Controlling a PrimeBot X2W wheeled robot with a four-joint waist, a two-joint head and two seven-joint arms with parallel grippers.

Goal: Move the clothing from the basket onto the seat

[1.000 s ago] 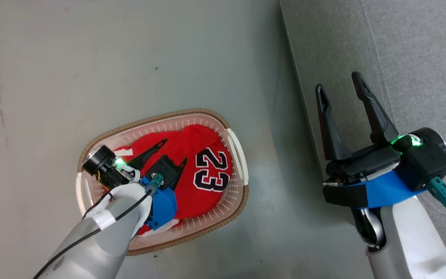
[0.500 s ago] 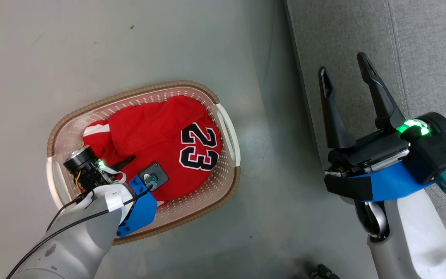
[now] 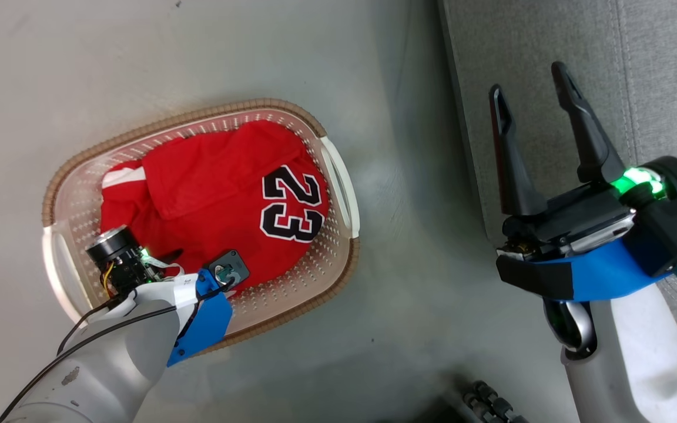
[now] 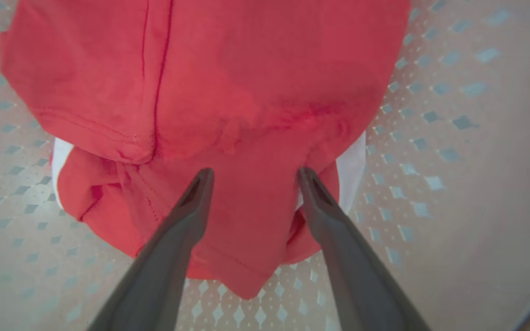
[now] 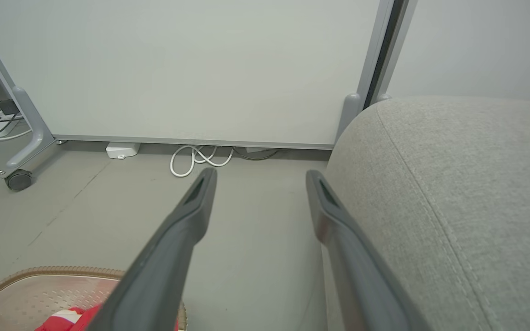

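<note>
The cream basket point(image 3: 197, 114) stands on the floor left of the grey seat point(image 3: 656, 70). The clothing lies in it: a red jersey point(image 3: 221, 170) with "23" on top, and a white-striped red garment point(image 3: 118, 176) at its left. My left gripper point(image 4: 253, 174) points down into the basket's near left part. It is open, with both tips on or just above red cloth point(image 4: 256, 92) and a fold between them. One dark finger point(image 3: 169, 256) shows past the wrist in the head view. My right gripper point(image 3: 528, 79) is open and holds nothing, over the seat's left edge point(image 5: 453, 184).
A pale wheeled partition panel point(image 5: 177, 69) stands behind, with a caster point(image 5: 19, 179) and white cables point(image 5: 200, 158) at its foot. Bare grey floor point(image 3: 421, 247) lies between basket and seat. The basket's rim point(image 5: 53, 271) shows at the right wrist view's lower left.
The head camera has shifted. My left gripper has tipped down and moved to the basket's near left side, over the cloth. The right gripper has moved down a little, still open.
</note>
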